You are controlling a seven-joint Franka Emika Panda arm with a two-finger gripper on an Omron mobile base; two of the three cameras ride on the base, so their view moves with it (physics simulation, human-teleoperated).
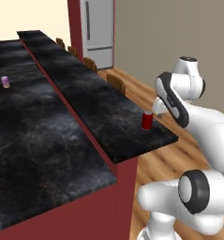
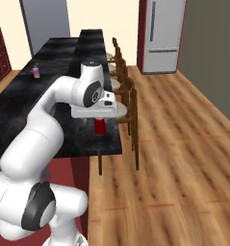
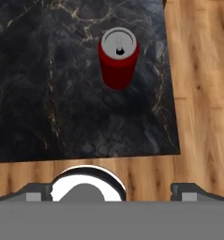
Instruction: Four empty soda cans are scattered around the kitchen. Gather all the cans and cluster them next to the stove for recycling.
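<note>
I have the red soda can standing upright on the raised bar table, in the upper middle of the hand view, close to the table's right edge and not far from its near corner. Its silver top faces the camera, so its long axis runs roughly along my line of sight, tipped slightly away toward the top of the frame. My fingers sit at the bottom of that view, spread fully apart with nothing between them, and they hang out over the wood floor rather than over the table. So the can lies up-frame from the fingers and a little right of centre between them; I judge the next move needs a shift up-frame over the table edge before any descent.

In the left base view the red can sits right of centre, just beside my wrist. In the right base view it stands directly under the hand, centre frame. A purple can waits well apart at the left edge, on the lower table.
</note>
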